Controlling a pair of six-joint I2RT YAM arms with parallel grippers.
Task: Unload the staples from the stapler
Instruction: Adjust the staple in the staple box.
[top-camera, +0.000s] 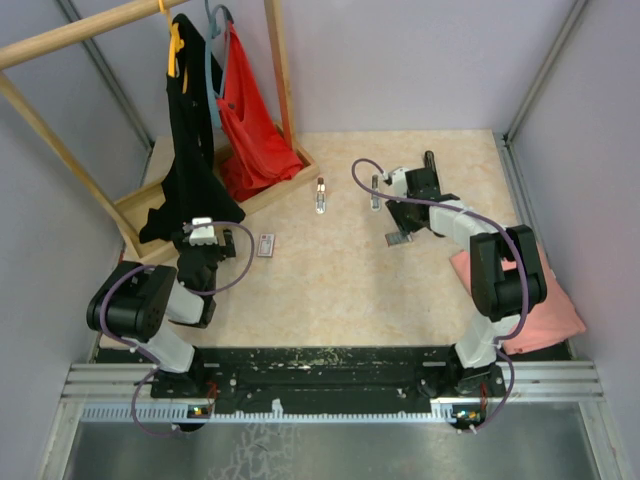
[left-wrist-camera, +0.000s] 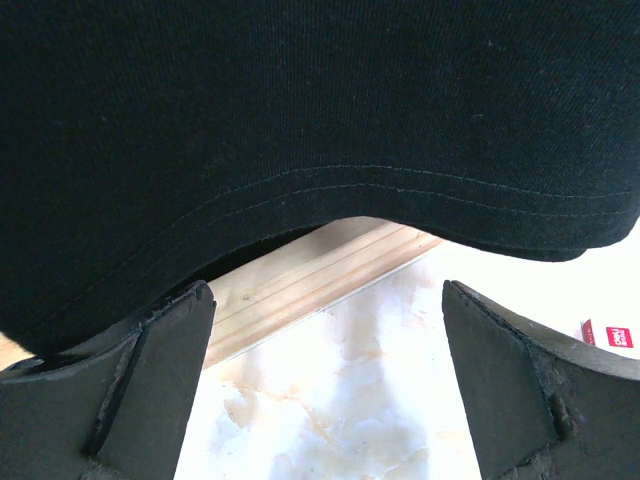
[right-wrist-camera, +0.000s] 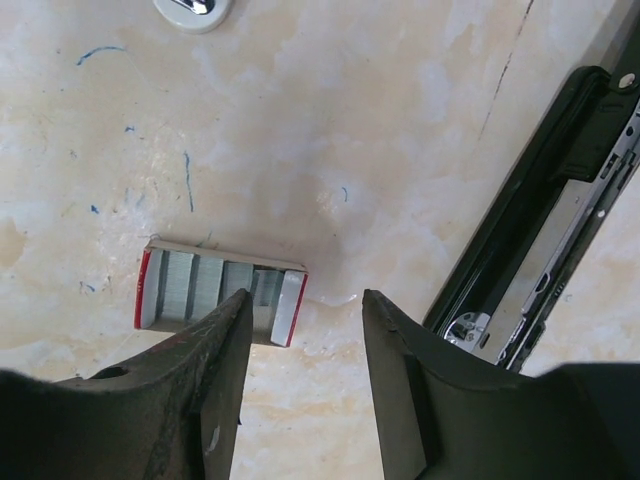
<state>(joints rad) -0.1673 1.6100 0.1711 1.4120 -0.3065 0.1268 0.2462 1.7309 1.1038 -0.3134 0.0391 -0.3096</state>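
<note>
Red-labelled box (left-wrist-camera: 610, 335) — writing unreadable; left tool (left-wrist-camera: 327, 300), right tool (right-wrist-camera: 306, 310) both apart.

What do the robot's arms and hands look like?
The left arm and right arm both have chunky black joints with white parts between them. A thin purple cable loops along each one. The left hand and right hand each have two thick, dull black fingers with scuffed edges.
</note>
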